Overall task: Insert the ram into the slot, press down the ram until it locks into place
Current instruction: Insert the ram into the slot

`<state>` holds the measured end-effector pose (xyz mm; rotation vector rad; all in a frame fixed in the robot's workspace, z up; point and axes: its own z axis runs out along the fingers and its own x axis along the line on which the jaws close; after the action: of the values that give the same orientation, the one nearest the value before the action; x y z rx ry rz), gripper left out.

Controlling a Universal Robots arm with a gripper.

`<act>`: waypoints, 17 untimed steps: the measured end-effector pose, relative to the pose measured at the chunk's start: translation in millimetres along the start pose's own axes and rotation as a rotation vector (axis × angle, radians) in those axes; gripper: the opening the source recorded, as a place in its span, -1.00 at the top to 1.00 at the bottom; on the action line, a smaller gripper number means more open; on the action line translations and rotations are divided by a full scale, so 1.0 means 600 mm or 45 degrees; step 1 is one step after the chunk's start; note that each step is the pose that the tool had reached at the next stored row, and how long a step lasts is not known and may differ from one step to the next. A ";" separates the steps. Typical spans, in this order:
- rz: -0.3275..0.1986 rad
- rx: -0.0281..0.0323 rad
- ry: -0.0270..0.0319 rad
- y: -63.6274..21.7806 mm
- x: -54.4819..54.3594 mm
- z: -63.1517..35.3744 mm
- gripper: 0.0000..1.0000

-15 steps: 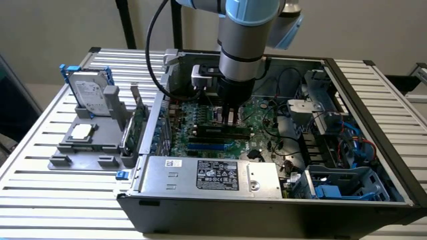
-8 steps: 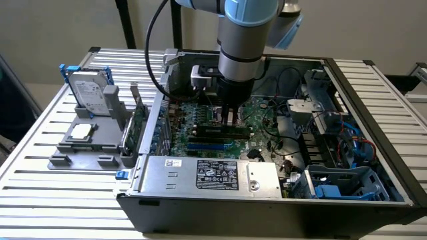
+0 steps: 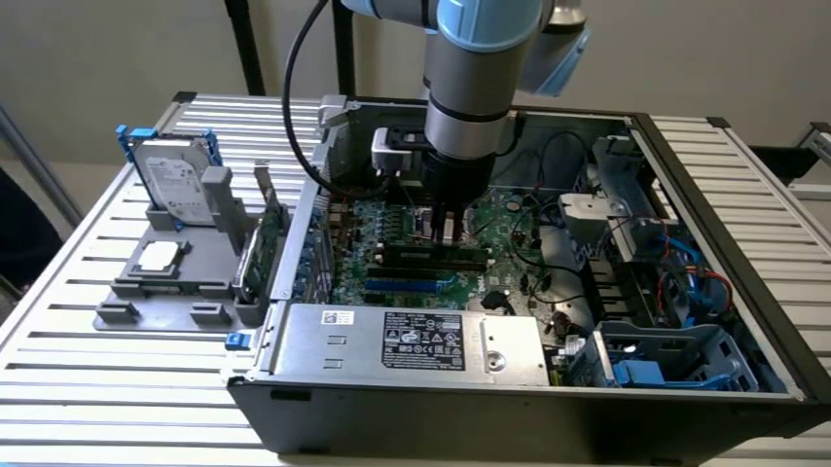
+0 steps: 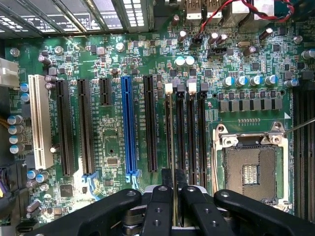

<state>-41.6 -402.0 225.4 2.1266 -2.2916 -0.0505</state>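
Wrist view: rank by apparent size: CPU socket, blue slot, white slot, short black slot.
1. CPU socket
2-3. white slot and blue slot: similar length, too alike to rank
4. short black slot

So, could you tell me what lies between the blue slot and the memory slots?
One black expansion slot separates the blue slot from the memory slots, in the wrist view.

Four black memory slots [image 4: 202, 137], one blue slot [image 4: 129, 125], one white slot [image 4: 34, 120] and one processor socket [image 4: 251, 167].
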 end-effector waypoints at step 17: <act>-0.014 0.0044 0.0004 0.002 0.000 0.010 0.73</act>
<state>-43.0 -401.8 219.3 2.1407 -2.2816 -0.0464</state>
